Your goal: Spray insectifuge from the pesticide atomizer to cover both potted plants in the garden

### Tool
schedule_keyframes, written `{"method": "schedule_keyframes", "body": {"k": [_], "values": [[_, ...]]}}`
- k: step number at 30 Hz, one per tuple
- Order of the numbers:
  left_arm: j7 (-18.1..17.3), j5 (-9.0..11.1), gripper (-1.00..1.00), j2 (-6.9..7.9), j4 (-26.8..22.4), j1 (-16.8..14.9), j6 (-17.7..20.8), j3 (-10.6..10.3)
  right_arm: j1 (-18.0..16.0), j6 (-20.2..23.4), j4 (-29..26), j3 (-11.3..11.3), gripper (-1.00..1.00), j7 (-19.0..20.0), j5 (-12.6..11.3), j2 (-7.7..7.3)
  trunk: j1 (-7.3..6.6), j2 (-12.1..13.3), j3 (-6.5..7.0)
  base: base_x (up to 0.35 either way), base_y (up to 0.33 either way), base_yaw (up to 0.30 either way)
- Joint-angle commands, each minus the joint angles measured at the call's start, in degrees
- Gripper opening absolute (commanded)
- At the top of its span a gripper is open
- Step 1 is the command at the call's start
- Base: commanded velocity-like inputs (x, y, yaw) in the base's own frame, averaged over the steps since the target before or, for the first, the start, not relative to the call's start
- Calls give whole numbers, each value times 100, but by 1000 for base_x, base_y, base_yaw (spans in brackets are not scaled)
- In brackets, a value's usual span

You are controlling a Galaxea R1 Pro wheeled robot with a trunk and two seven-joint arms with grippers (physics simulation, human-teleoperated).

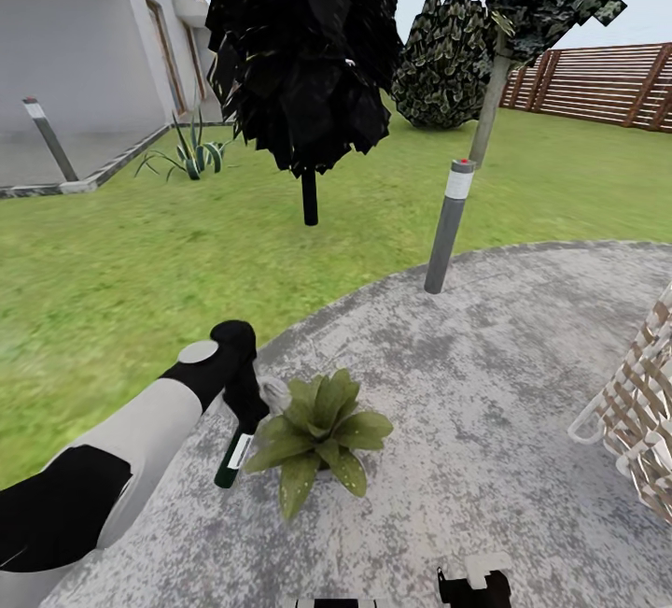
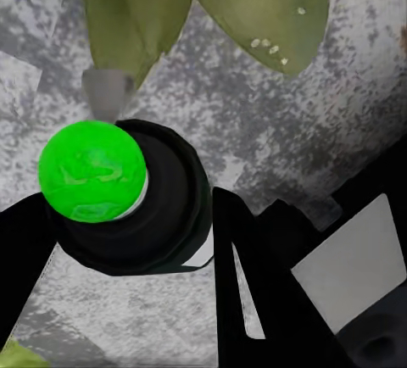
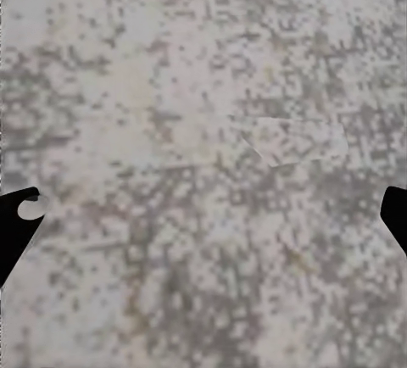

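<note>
You had the pesticide atomizer (image 1: pixel 233 455) hanging tilted, dark green with a white label, its bright green top beside the leaves of the potted plant (image 1: pixel 319 431). That speckled rosette sat upright on the garden's mottled grey patio (image 1: pixel 485 384).

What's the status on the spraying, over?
Left gripper shut on atomizer, nozzle beside the plant. Right gripper open over bare patio. Nothing in the way.

patio (image 1: pixel 523 384): rough mottled stone | fence (image 1: pixel 597 85): slatted wood | bollard (image 1: pixel 448 225): matt metal
</note>
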Motion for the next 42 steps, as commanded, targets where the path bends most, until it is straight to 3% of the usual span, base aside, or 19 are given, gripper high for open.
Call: {"method": "schedule_keyframes", "body": {"k": [1,7,10,12,15,17,27,36,42], "values": [[-58,-61,-100,0,-9,-4,60,-8,-3,-6,6,11,100,-51,61,0,0,-2,-5,190,67,0],[-58,-56,-100,-3,-4,2,50,-8,-3,-6,2,11,100,-53,61,0,0,-2,-5,295,98,-193],[-58,-55,-100,-140,48,6,-174,-39,-3,-6,4,11,100,-53,61,0,0,-2,-5,269,93,-234],[-58,-53,-100,-187,63,9,-225,-239,-3,-6,5,11,100,-53,61,0,0,-2,-5,102,36,-76],[-58,-18,-100,-224,72,24,-259,-780,-3,-6,2,11,100,-53,61,0,0,-2,-5,29,10,-22],[-58,-13,-100,-228,73,33,-263,-869,-3,-6,3,11,100,-53,61,0,0,-2,-5,5,2,-4],[-58,-41,-100,-377,55,21,-265,-917,-3,-6,0,11,100,-53,61,0,0,-2,-5,-47,3,-160],[-58,-45,-100,-381,71,20,-261,-922,-3,-6,1,11,100,-53,61,0,0,-2,-5,-285,176,-6],[-58,-47,-100,-379,73,12,-257,-922,-3,-6,4,11,100,-53,61,0,0,-2,-5,-40,298,0]]}}
